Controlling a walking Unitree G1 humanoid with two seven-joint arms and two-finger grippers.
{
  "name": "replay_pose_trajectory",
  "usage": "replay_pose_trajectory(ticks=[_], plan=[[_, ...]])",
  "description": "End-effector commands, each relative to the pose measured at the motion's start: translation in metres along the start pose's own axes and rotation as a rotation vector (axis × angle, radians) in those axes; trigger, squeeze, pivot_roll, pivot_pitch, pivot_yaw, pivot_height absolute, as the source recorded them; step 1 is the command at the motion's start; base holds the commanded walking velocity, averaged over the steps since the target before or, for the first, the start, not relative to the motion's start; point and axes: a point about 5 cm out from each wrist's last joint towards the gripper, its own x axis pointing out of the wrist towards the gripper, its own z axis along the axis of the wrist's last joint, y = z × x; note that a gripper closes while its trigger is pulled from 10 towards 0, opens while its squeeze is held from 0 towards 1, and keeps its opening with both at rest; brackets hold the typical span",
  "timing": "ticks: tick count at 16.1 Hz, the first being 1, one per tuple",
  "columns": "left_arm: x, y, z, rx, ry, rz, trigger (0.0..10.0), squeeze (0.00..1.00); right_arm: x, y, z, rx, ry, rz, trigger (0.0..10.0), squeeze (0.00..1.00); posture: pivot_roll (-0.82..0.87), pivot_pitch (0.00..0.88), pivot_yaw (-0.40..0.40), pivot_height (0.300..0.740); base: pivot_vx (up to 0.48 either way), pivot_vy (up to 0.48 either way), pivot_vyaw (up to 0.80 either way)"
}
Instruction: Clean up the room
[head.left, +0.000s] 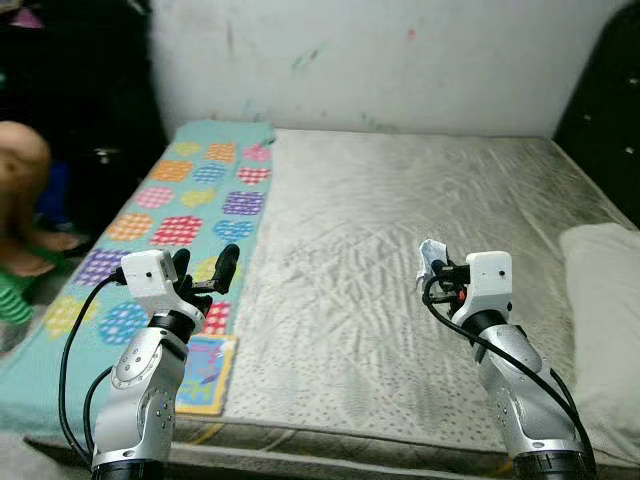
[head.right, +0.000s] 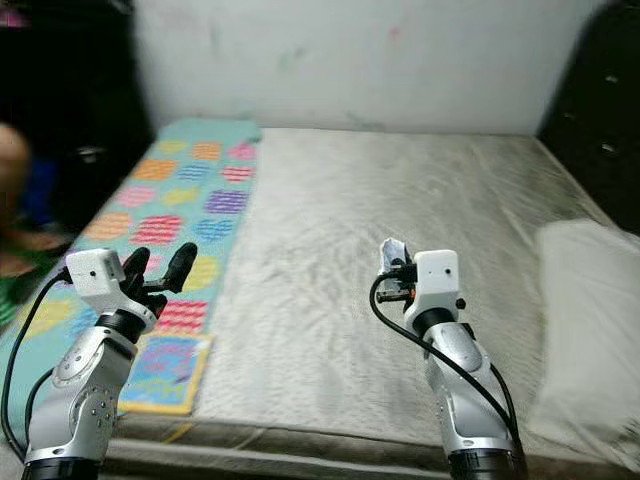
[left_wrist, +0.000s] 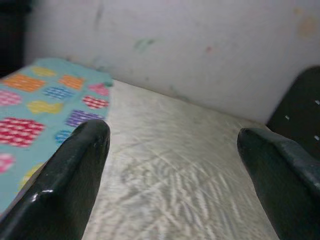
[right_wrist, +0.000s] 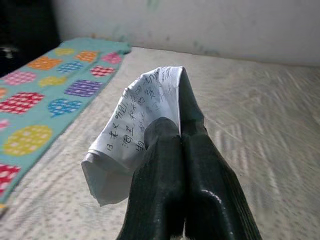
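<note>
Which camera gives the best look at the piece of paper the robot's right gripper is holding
The right wrist view: the paper is close up, its handwriting visible, pinched between the right gripper's shut fingers. Both eye views show it as a small white scrap at the fingertips above the mattress.

Both arms are silver metal with dark screw holes and looping black cables. Each wrist carries a white box. The left tool (head.left: 205, 268) and right tool (head.left: 433, 266) have long black fingers.

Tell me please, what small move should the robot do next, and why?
Probably carry the paper away from the bed toward wherever trash belongs. The right gripper is shut on this handwritten scrap, lifted above the mattress, so picking is done. The left gripper is open and holds nothing, beside the blanket.
</note>
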Motion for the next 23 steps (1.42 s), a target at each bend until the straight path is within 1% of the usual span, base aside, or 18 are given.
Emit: replay_pose_trajectory(ticks=[1,15,18,23], plan=[[-0.0012,0.0061,0.0018,0.008,0.001,0.020,10.0,0.00,0.0029,0.0065,0.0060,0.001,-0.023,0.020,10.0,0.00,-0.08,0.008,0.001,0.740,0.000,0.480,0.00],[-0.0006,0.0046,0.0022,-0.004,-0.011,0.018,10.0,0.00,0.0034,0.0079,0.0042,-0.012,-0.012,0.037,10.0,0.00,-0.08,0.007,-0.001,0.740,0.000,0.480,0.00],[-0.0009,0.0017,0.0052,-0.010,-0.041,-0.017,10.0,0.00,0.0033,0.0083,0.0033,-0.016,-0.008,0.045,10.0,0.00,-0.08,0.005,-0.002,0.740,0.000,0.000,0.00],[-0.0020,0.0009,0.0038,-0.013,-0.039,-0.028,10.0,0.00,0.0028,0.0086,0.0023,-0.020,-0.006,0.050,10.0,0.00,-0.08,0.002,-0.004,0.740,0.304,0.000,0.00]])
